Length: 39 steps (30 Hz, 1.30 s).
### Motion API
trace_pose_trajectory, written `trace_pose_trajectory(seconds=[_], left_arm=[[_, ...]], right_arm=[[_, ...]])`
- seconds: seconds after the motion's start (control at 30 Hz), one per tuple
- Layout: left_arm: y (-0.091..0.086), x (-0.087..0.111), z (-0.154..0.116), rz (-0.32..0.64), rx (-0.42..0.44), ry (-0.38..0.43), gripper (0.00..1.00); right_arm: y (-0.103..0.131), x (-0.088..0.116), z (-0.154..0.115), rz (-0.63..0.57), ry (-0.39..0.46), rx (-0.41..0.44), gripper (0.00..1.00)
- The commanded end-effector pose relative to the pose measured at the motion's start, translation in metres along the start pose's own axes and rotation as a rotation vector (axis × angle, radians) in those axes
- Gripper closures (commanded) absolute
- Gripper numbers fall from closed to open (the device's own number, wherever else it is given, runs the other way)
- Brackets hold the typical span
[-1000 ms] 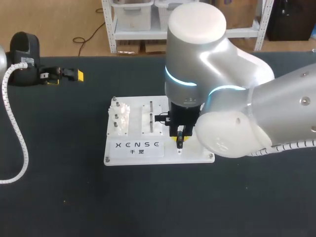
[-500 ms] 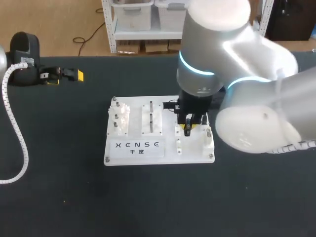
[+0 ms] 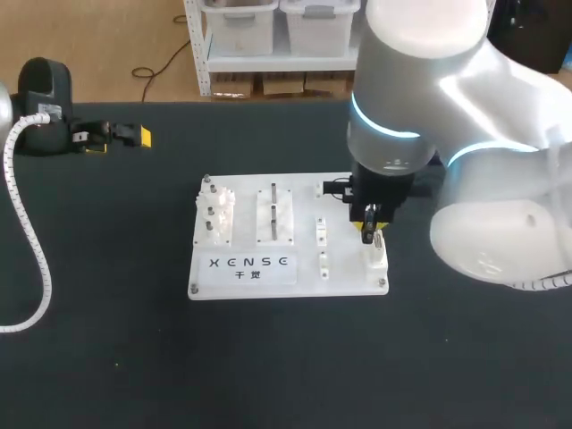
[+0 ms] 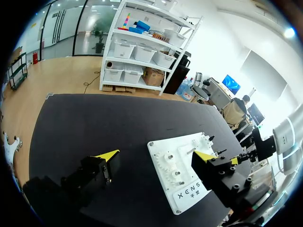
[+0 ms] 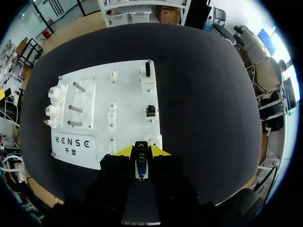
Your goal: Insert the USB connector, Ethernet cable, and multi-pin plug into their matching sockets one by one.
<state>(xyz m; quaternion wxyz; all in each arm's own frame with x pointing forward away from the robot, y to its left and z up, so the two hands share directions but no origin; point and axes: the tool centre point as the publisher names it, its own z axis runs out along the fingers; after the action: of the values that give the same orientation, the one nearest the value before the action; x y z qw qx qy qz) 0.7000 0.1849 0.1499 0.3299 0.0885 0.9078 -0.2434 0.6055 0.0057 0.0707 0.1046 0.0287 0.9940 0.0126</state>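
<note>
Over the right edge of the white board (image 3: pixel 344 279), the right hand (image 3: pixel 370 227) is hanging fingers-down, its arm coming in from the right side. In the right wrist view this hand (image 5: pixel 142 152) is clenching the USB connector (image 5: pixel 141 168). Both yellow tips are pressing it from two sides, and its metal end with a blue inset is pointing back toward the palm. The connector is sitting just short of a white socket block (image 5: pixel 155 140) at the board's corner. I cannot tell whether they are touching. The same block (image 3: pixel 375 259) is showing in the head view right under the hand.

Ahead along that row, a small black part (image 5: pixel 150 111) is sitting in another white block. Beyond it, a taller block with a dark slot (image 5: pixel 147 70) is standing upright. A white fixture with stacked pegs (image 3: pixel 217 214) is occupying the board's left end, and a plate with pins (image 3: pixel 273 214) is standing beside it.

At the far left of the counter (image 3: pixel 107 340), the left hand (image 3: pixel 116 140) is hovering, well apart from the board. In the left wrist view it (image 4: pixel 156 155) is released, its yellow tips spread wide and gripping nothing. The board (image 4: pixel 163 151) is lying ahead of it.
</note>
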Motion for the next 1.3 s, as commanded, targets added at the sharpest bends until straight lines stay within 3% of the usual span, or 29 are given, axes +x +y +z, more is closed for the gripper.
trace_pose_trajectory(seconds=[0.03, 1.3], left_arm=[[0.0, 0.0, 0.0, 0.0, 0.0, 0.0, 0.0], [0.0, 0.0, 0.0, 0.0, 0.0, 0.0, 0.0]], right_arm=[[-0.008, 0.002, -0.002, 0.007, -0.02, 0.001, 1.0], [-0.017, 0.007, 0.006, 0.003, 0.001, 0.04, 1.0]])
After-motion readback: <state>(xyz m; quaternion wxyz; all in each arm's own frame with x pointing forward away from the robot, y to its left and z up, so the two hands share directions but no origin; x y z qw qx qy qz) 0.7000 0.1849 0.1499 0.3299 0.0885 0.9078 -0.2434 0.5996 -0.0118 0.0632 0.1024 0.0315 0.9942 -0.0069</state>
